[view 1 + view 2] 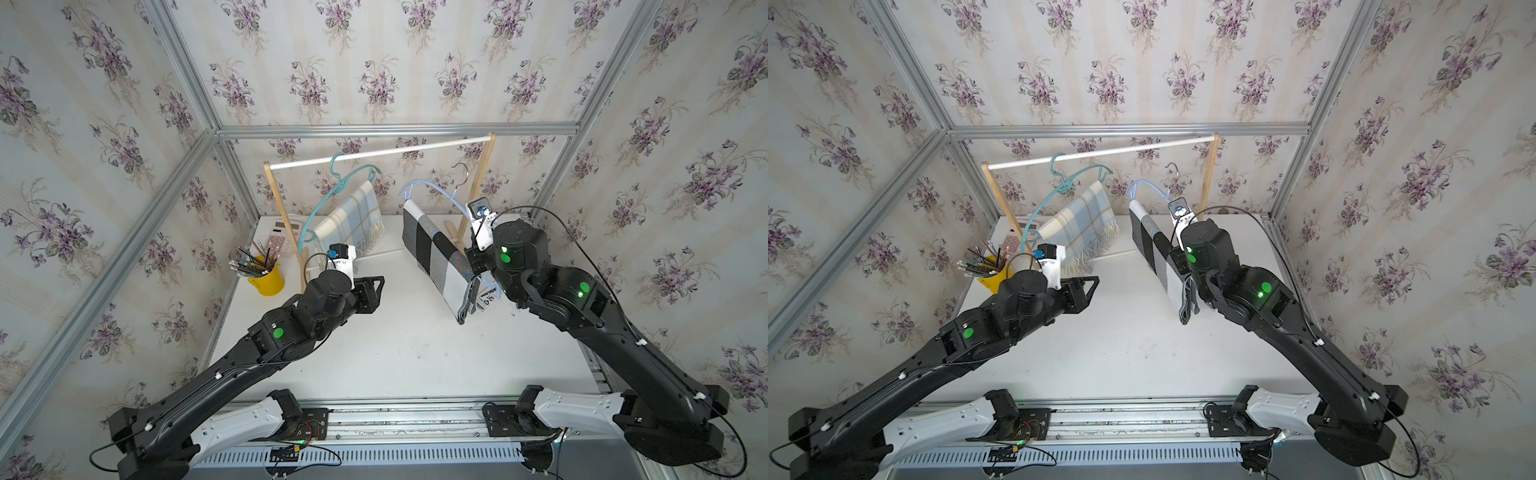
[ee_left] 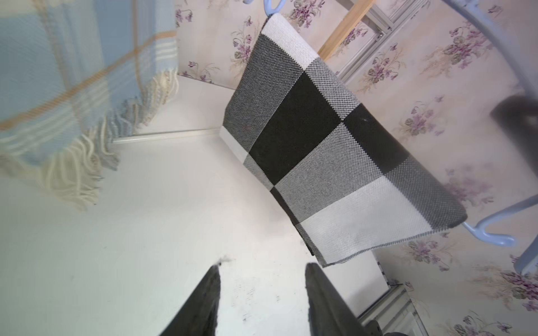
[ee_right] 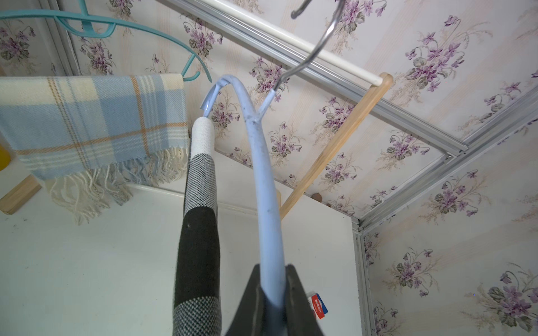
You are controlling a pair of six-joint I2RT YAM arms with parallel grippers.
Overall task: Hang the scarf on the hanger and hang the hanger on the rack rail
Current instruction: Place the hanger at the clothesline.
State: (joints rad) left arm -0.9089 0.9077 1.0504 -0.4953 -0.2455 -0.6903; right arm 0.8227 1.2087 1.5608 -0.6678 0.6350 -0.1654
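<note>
Floral wallpaper closes in a white desk [image 1: 395,353], with a wooden rack [image 1: 283,216] at the back. A teal hanger [image 3: 84,29] already carries a plaid scarf [image 1: 353,216] on its rail [image 1: 395,149].

Your task piece, the checked scarf [image 2: 320,139], lies folded over the bottom bar of the pale blue hanger [image 3: 263,180], both ends hanging clear above the desk. The right pincer [image 3: 272,279] is clamped on one sloping arm of that hanger and holds it tilted in the air. The left pincer [image 2: 262,276] stands partly open with nothing between its jaws, well apart from the cloth.

So the draping looks done. In both top views the metal hook [image 3: 310,53] sits below the rail and off it, so what seems left is putting the hanger up.

For that you would lift and turn the hanger until the hook clears the rail, right of the teal one. Level it as you go, or the scarf may slide along the bar. Keep the left arm back.
</note>
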